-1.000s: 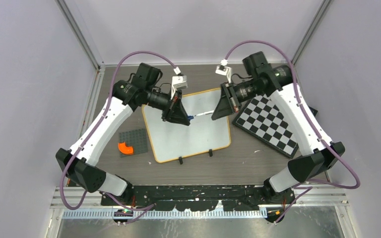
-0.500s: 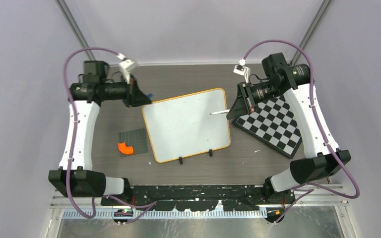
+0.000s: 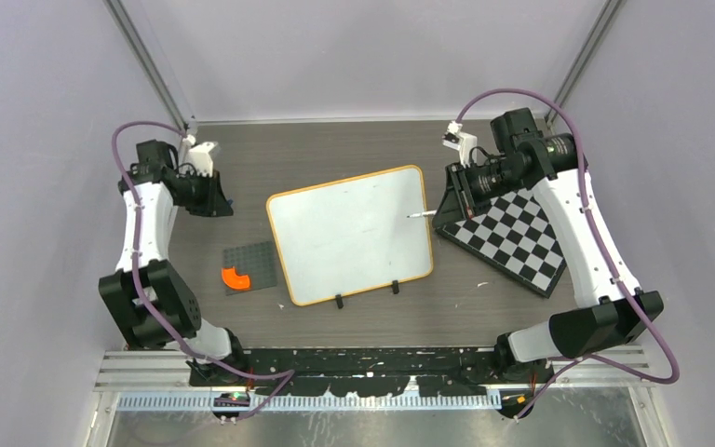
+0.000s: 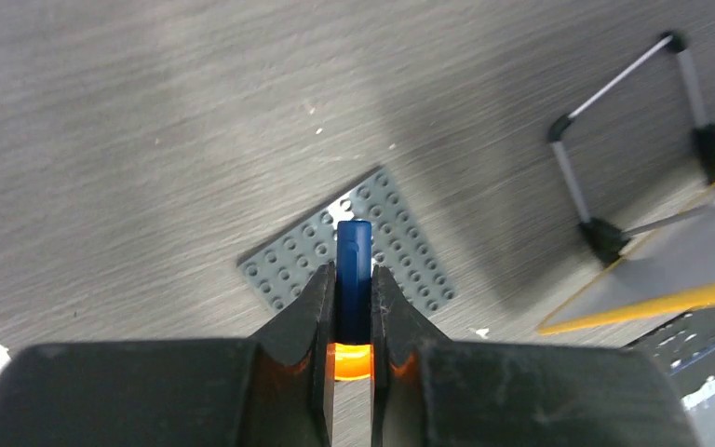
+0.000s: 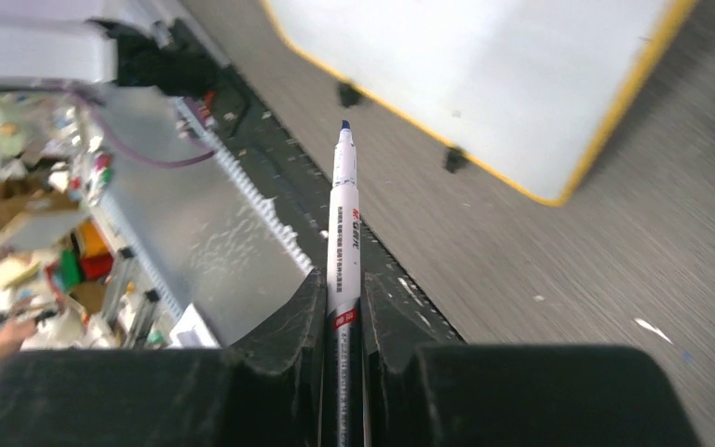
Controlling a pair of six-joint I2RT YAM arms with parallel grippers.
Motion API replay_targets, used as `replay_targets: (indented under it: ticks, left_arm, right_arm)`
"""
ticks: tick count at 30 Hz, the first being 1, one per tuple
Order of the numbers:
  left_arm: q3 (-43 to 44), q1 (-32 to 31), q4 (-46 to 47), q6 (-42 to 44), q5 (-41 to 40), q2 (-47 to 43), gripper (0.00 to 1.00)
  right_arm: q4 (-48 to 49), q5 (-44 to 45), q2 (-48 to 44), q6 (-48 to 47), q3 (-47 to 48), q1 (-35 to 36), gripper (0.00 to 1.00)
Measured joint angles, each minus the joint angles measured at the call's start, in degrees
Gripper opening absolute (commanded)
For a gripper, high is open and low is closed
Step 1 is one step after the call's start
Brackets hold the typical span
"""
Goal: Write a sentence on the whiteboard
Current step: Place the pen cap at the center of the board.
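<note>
The whiteboard (image 3: 349, 233), white with an orange-yellow frame, stands propped up on a wire stand mid-table, two black clip feet (image 3: 339, 301) on its near edge; its surface looks blank. My right gripper (image 3: 439, 209) is shut on an uncapped marker (image 3: 416, 215) whose tip hangs over the board's right edge. In the right wrist view the marker (image 5: 344, 214) sticks out of the gripper (image 5: 344, 298), with the board (image 5: 484, 74) beyond. My left gripper (image 3: 223, 200) is at the far left, away from the board, shut on the blue marker cap (image 4: 354, 251).
A black-and-white checkered board (image 3: 507, 233) lies right of the whiteboard, under the right arm. A grey studded baseplate (image 3: 251, 265) with an orange piece (image 3: 236, 277) lies left of the whiteboard. The left wrist view shows the baseplate (image 4: 400, 251) below the left gripper (image 4: 354, 279).
The two grippers were together over the board. The left arm has swung to the far left with the cap. The right gripper has drawn back to the board's right edge with the bare marker.
</note>
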Motion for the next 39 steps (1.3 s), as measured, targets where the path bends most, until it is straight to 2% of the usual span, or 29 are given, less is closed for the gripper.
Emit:
replay_targets:
  ticks: [5,10,17,27,33,39]
  left_arm:
    - [-3.48,-0.02,3.19,1.77,-6.14,4.74,0.0]
    - [-3.67,-0.02,6.4,3.17,-10.45,10.97,0.0]
    - [-4.9,-0.87,10.56,5.49,-16.2,17.81,0.08]
    - [-5.14,-2.27,13.44,7.69,-19.93,22.4,0.23]
    - [-5.11,-2.49,13.42,8.76,-20.24,23.39,0.39]
    - [-4.68,-2.71,13.0,8.81,-20.24,23.47,0.41]
  right_arm:
    - [3.8,11.63,-1.46,5.46,-0.48,-0.46,0.0]
    - [6.34,16.31,-5.73,7.54,-0.63,-1.25,0.0]
    - [9.64,17.31,-10.51,8.35,-2.62,-1.29,0.0]
    - [10.43,16.92,-10.82,8.92,-6.19,-1.29,0.0]
    - [10.62,16.68,-10.8,8.94,-6.27,-1.29,0.0]
    - [10.67,16.2,-10.69,8.94,-6.27,-1.29,0.0]
